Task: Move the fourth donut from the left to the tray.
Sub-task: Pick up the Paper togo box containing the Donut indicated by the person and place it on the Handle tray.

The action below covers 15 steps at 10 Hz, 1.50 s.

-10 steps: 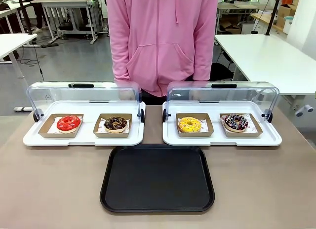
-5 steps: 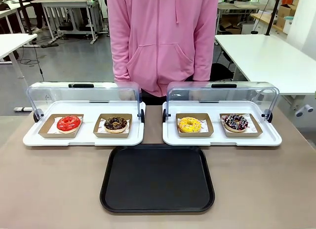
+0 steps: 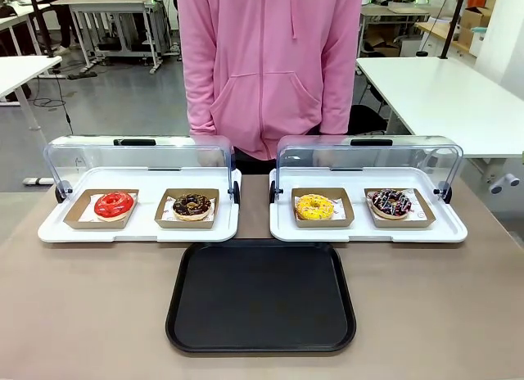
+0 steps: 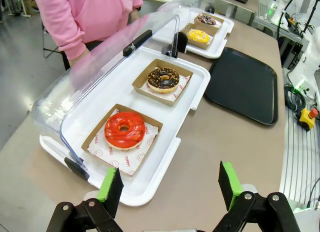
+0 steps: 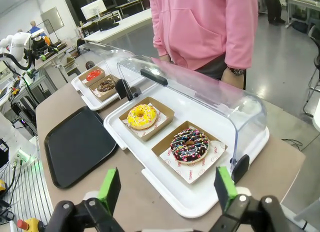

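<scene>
Right tool (image 5: 167,188) spread wide | hovering near 4th donut (image 5: 189,144)

Raised clear lid (image 3: 368,159) behind the fourth donut (image 3: 390,203); open approach from the front.

**Donuts lined up along counter (image 4: 225,142)**

Left hand (image 4: 169,183) jaws spread wide. Red donut (image 4: 125,130) nearest, crumb-topped choc donut (image 4: 163,78) behind it, both in one white tray (image 4: 187,99) w/ clear lid (image 4: 100,57). Black tray (image 4: 245,84) alongside; fourth donut (image 4: 206,19) at far end.
</scene>
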### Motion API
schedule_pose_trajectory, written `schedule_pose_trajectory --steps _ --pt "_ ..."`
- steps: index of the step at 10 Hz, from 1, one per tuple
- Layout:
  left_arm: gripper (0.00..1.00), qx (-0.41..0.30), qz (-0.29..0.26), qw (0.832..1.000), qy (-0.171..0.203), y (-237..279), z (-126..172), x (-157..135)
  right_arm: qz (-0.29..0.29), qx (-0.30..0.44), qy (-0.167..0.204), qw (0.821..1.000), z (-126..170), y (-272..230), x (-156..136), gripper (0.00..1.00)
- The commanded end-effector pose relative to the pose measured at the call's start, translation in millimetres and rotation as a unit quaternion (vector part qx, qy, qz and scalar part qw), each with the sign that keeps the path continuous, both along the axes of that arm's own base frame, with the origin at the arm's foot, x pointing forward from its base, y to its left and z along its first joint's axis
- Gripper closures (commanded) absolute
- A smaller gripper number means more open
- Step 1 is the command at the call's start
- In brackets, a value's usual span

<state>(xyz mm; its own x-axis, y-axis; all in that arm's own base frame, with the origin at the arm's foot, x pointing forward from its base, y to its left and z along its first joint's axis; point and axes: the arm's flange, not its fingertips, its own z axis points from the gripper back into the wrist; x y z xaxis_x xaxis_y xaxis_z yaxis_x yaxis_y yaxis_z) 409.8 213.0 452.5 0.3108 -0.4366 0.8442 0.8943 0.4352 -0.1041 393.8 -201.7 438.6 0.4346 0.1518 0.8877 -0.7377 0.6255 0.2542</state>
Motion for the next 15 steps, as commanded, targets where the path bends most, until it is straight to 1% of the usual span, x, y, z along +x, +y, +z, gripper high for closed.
schedule_pose_trajectory --steps 1,15 --pt "0.0 -0.002 0.0 1.0 0.001 0.2 0.7 -0.4 0.001 0.005 -0.014 1.0 0.1 0.2 2.2 0.0" --pt "0.0 -0.002 0.0 1.0 0.001 0.2 0.7 -0.4 0.001 0.005 -0.014 1.0 0.1 0.2 2.2 0.0"
